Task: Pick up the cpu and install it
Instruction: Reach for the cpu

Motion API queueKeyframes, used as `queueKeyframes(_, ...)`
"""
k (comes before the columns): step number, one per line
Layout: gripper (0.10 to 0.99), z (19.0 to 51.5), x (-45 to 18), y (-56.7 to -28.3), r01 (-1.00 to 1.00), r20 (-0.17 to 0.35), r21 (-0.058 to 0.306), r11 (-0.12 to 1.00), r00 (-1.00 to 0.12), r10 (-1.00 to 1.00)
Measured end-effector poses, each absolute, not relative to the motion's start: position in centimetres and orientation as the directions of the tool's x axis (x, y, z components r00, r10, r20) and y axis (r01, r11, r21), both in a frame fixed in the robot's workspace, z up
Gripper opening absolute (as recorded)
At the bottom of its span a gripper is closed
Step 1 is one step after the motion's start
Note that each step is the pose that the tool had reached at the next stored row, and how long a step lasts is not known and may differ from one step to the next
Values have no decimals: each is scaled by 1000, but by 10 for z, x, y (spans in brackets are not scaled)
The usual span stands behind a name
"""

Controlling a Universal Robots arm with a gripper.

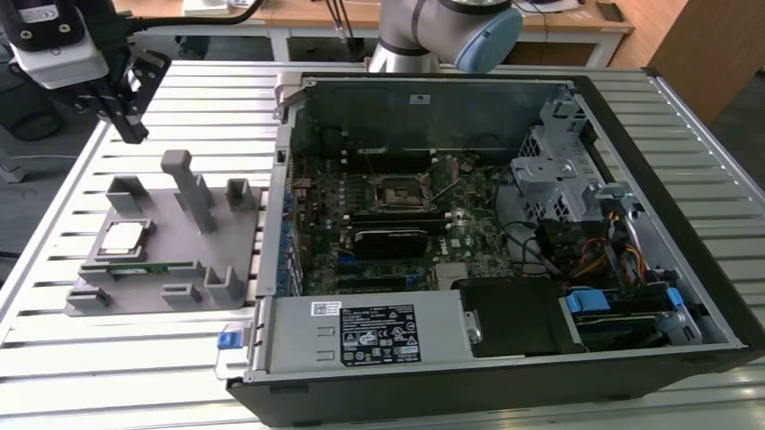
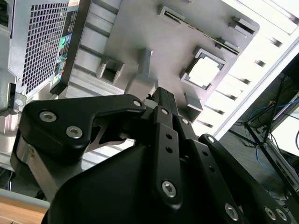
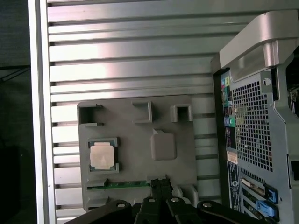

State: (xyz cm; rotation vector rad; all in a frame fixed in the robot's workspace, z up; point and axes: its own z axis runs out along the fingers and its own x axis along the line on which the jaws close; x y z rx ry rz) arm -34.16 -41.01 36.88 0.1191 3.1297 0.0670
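Exterior view puts the hand (image 1: 132, 133) high over the slatted surface (image 1: 215, 107), toward that view's upper left and well apart from everything on it. Its fingers look pressed together and pinch nothing; both wrist views show the same, with the black fingertips meeting at a narrow point. The cpu (image 1: 124, 237) lies flat, silvery plate up, in a square recess of the grey holder (image 1: 167, 249), which rests on the surface just beside the open computer case (image 1: 478, 82), on the exterior view's left. In the first wrist view the cpu (image 3: 102, 156) sits off to one side of the hand (image 3: 161, 183), not under it, with the green memory stick (image 3: 124, 185) in a slot between them and a tall post (image 3: 162, 145) near the middle of the holder. The socket (image 1: 400, 190) on the board inside the case looks unfilled, so the task seems to be at its start, with the reach for the chip as the step in hand. To do that well, the hand should centre over the plate, turn square to its edges, spread wider than the chip and come straight down, keeping clear of the post and the recess corners. A light grip on two opposite rims would probably keep the chip level.
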Motion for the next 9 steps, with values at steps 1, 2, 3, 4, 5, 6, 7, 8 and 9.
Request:
queueKeyframes(1,106,369,-342,-411,76,-7,43,996,-997,76)
queueKeyframes(2,106,369,-343,-411,76,-7,43,996,-997,76)
queueKeyframes(3,106,369,-344,-412,76,-7,43,996,-997,76)
queueKeyframes(4,106,369,-345,-412,76,-7,43,996,-997,76)
queueKeyframes(5,106,369,-345,-413,76,-7,43,996,-997,76)
queueKeyframes(6,106,368,-346,-413,76,-7,43,996,-997,76)
queueKeyframes(7,106,368,-347,-414,76,-7,43,996,-997,76)
queueKeyframes(8,106,368,-347,-415,76,-7,43,996,-997,76)
queueKeyframes(9,106,368,-348,-415,76,-7,43,996,-997,76)
